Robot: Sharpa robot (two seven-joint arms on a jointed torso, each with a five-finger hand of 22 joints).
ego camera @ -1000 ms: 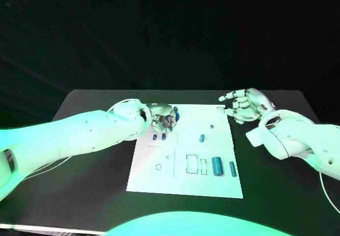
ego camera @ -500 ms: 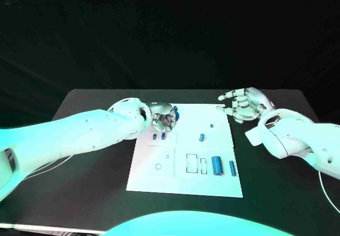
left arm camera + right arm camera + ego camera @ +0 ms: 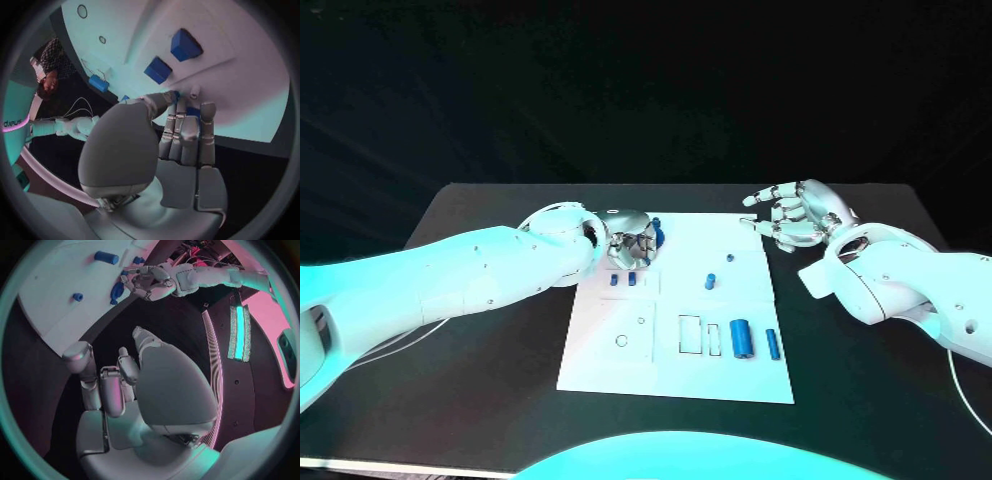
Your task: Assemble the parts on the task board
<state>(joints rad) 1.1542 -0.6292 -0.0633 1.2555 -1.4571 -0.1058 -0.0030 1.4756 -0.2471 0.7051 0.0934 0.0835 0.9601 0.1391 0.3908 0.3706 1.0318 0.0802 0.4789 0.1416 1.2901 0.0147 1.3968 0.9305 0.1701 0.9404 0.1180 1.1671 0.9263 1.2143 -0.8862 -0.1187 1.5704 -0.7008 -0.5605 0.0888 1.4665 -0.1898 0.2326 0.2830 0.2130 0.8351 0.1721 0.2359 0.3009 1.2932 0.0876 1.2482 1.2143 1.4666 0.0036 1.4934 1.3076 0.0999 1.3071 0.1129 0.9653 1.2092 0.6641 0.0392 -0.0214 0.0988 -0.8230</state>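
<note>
In the head view the left hand (image 3: 632, 243) stays at the task board's (image 3: 678, 375) far left corner, fingers curled on a blue part (image 3: 656, 231), while the right hand (image 3: 790, 212), open and empty, has stayed still; the left wrist view shows fingertips (image 3: 177, 98) touching that part (image 3: 191, 111).

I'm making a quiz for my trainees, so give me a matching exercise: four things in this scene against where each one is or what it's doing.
Column one:
1. left hand
2. right hand
3. task board
4. two long blue parts

Column two:
A. white plate in the middle of the table
B. lying side by side near the board's right edge
C. fingers spread, holding nothing, off the board's far right corner
D. over the board's far left corner, on a blue part

Pairs: 1-D, 2-C, 3-A, 4-B
</note>
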